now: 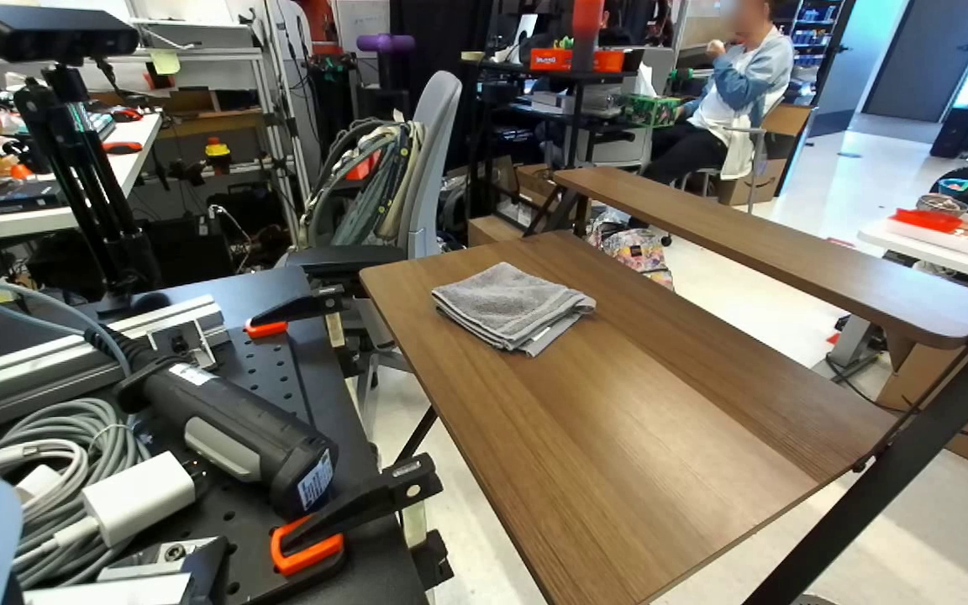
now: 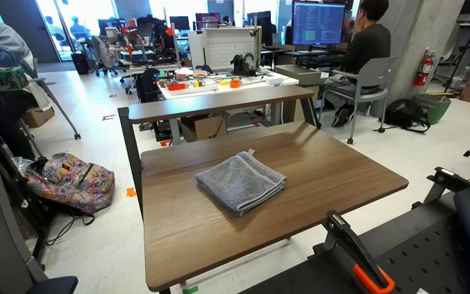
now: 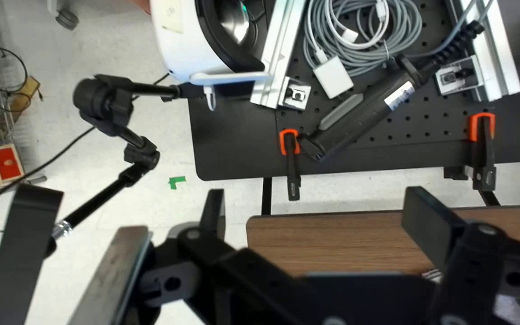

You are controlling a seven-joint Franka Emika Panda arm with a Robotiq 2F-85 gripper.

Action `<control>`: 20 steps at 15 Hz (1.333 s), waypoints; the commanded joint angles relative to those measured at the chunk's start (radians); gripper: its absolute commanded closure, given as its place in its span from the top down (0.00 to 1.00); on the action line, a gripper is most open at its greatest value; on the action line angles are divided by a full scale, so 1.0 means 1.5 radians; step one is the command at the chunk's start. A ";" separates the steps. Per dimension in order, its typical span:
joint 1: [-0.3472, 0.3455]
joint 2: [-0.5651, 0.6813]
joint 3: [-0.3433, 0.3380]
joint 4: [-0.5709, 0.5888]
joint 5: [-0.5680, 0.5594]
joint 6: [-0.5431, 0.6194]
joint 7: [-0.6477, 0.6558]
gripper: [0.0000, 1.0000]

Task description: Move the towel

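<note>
A grey folded towel lies flat on a brown wooden desk in both exterior views; the towel (image 1: 511, 302) (image 2: 241, 181) sits near one end of the desk (image 1: 660, 454) (image 2: 341, 175). My gripper (image 3: 316, 198) shows only in the wrist view. Its two fingers are wide apart with nothing between them. Below them I see the desk's corner (image 3: 323, 239) and the floor. A small striped edge of the towel (image 3: 432, 274) shows beside the right finger at the lower right; the gripper hides most of it. The gripper is apart from the towel.
A raised wooden shelf (image 1: 786, 244) (image 2: 222, 104) runs along the desk's far side. A black perforated bench (image 1: 257, 370) (image 3: 237, 149) stands alongside, with orange-black clamps (image 1: 307, 546) (image 3: 290, 149), a black handheld device (image 1: 232, 428) (image 3: 364, 117) and coiled cables (image 3: 359, 49). A grey chair (image 1: 434, 151) stands near.
</note>
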 commanded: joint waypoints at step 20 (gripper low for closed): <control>0.251 0.859 0.068 0.410 -0.076 0.556 0.586 1.00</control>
